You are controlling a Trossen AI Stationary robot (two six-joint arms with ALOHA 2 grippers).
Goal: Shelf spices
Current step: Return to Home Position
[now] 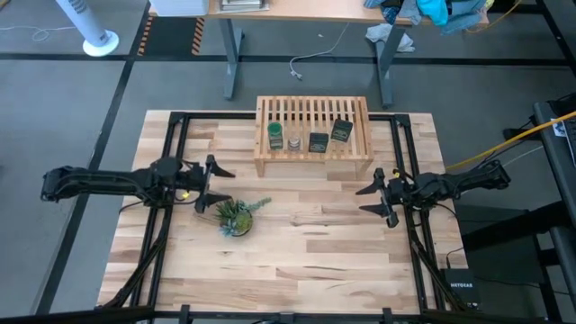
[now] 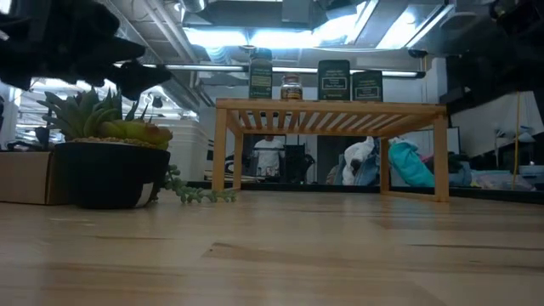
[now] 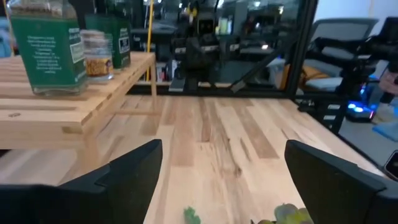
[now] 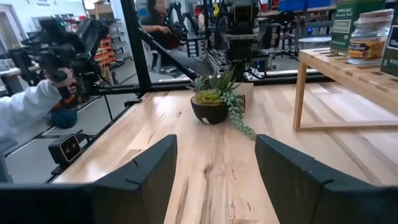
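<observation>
**Spices on the shelf, both arms parked clear**

Spices number four by my count, and all four stand upright on the shelf (image 1: 313,108), in a loose row on the slatted top toward its near edge. I judge that is the side my arms reach most easily. From the left they are one green-capped jar (image 1: 274,136), one tiny round jar (image 1: 294,142) and two dark tins (image 1: 318,141) (image 1: 340,131). None is left on the table (image 1: 306,270).

The left gripper (image 1: 216,187) hangs in front of the shelf's left end and the right gripper (image 1: 365,200) in front of its right end. The left has its fingers spread wide and the right has its fingers part open, with nothing between them. I read this mirrored, empty-handed stance as parking, since the shelving looks finished. One potted plant (image 1: 236,216) sits near the left gripper, apart from the shelf.
</observation>
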